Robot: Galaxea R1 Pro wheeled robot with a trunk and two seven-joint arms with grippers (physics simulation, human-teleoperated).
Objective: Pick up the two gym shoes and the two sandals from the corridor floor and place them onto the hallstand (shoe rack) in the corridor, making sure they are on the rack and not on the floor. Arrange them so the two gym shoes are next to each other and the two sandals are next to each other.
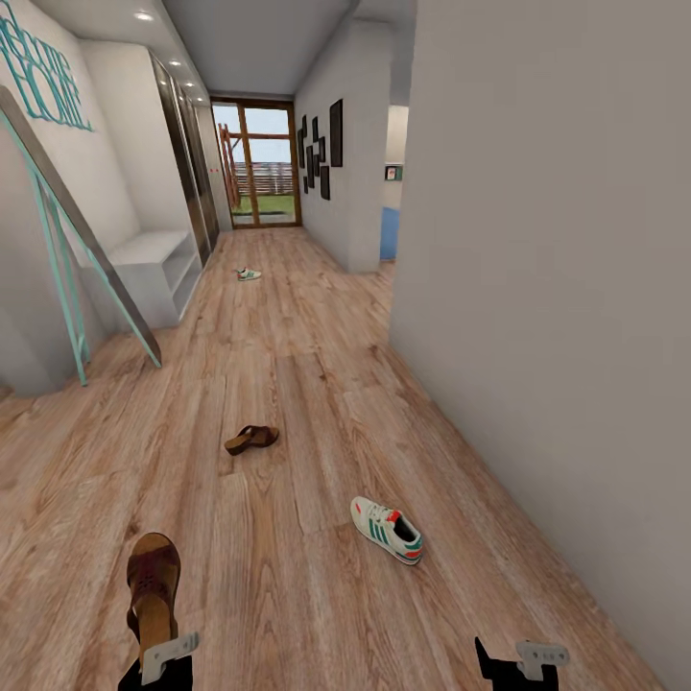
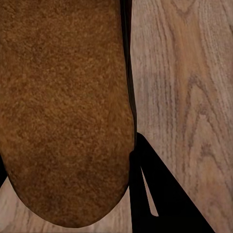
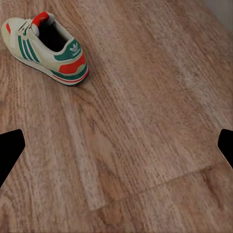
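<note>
So, head view. One sandal [image 1: 154, 585] sits in my left fingers [image 1: 165, 653], toe pointing away from me, dark brown strap over a tan footbed, held above the corridor floor [image 1: 288, 384]. The second sandal [image 1: 251, 439] lies on its sole on the planks further ahead, near the middle of the corridor. One gym shoe [image 1: 387, 530] rests upright on the floor ahead of my right fingers [image 1: 523, 660], white with green side stripes and a red-orange heel mark. The other gym shoe [image 1: 249, 274] lies far down the corridor, small, close to the low white bench [image 1: 154, 264] under teal wall lettering [image 1: 43, 82]. I judge the task barely begun: one of four items is lifted, none is on a rack, and three remain on the floor.

Left wrist view. The sandal's tan suede-like footbed [image 2: 65, 111] runs between my left fingers, a black fingertip [image 2: 165, 194] pressed at its edge; the fingers are clamped on it, wood grain below.

Right wrist view. The nearer gym shoe [image 3: 46, 46] stands on the planks well apart from my right fingers [image 3: 116, 145], heel toward them, black lining visible in its opening. The two black tips sit wide apart with bare floor between them, holding nothing.
</note>
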